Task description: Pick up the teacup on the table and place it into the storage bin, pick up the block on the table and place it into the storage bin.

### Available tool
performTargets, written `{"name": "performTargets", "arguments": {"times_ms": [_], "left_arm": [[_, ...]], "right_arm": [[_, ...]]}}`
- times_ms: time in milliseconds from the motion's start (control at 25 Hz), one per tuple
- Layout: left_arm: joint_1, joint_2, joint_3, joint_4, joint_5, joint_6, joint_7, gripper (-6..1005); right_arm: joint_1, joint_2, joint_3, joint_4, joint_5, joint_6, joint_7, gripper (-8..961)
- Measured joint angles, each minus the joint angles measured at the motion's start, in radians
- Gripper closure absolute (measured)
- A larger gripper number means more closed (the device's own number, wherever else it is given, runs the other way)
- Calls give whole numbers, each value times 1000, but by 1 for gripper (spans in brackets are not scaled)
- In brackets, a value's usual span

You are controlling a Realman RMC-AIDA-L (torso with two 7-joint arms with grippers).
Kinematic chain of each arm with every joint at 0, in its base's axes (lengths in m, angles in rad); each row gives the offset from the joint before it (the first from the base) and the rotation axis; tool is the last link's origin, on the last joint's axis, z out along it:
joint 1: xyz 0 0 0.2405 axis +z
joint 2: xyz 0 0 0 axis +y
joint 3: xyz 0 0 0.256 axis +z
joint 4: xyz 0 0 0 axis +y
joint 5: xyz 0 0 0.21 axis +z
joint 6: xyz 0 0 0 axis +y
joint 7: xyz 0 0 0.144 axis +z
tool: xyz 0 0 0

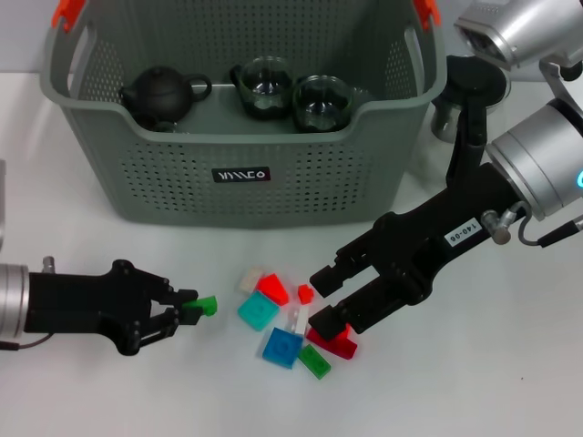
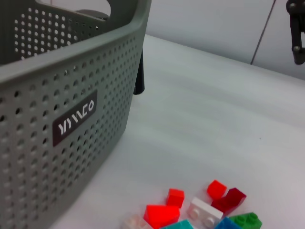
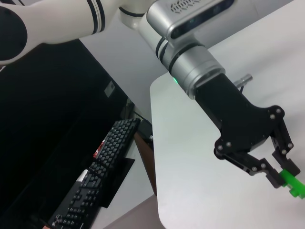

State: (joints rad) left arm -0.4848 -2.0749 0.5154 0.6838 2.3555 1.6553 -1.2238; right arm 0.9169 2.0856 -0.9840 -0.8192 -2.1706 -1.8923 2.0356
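The grey-green storage bin [image 1: 182,173] stands at the back of the white table; its perforated front wall [image 2: 57,95] fills the left part of the left wrist view. Two glass teacups [image 1: 265,85] [image 1: 321,100] sit inside it. My left gripper [image 1: 189,307] is low at the front left, shut on a small green block [image 1: 209,305]; the right wrist view shows that gripper [image 3: 280,177] pinching the green block [image 3: 292,182]. My right gripper [image 1: 326,296] hovers open over a pile of coloured blocks [image 1: 278,319], a small red block [image 1: 305,293] just off its fingertips.
A black teapot [image 1: 164,94] lies in the bin beside the cups. A glass jug with a black lid and handle sits behind the bin's right corner. Loose blocks [image 2: 200,214] lie in front of the bin. Bare white table spreads to the right and front.
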Motion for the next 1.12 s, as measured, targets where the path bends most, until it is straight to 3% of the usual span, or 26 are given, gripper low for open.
{"name": "performTargets", "arguments": {"times_ms": [160,400,640,1120], "left_arm": [[-3,1,-17,40,-3,50,-24,842],[-25,14,-130,133,-21,208,-76,844],[-49,15,-139,207,-104,246,-170,844],[-219,17,-113,292,-184,218,-358,839]], "right_arm": [[-7,-2,-2,0,0,-1,-1,250],[-22,-5,-7,2,-1,-11,-25,250],[-46,-8,-18,16,-9,-27,-65,250],[-84,-9,-51,17,-7,-43,-81,250]]}}
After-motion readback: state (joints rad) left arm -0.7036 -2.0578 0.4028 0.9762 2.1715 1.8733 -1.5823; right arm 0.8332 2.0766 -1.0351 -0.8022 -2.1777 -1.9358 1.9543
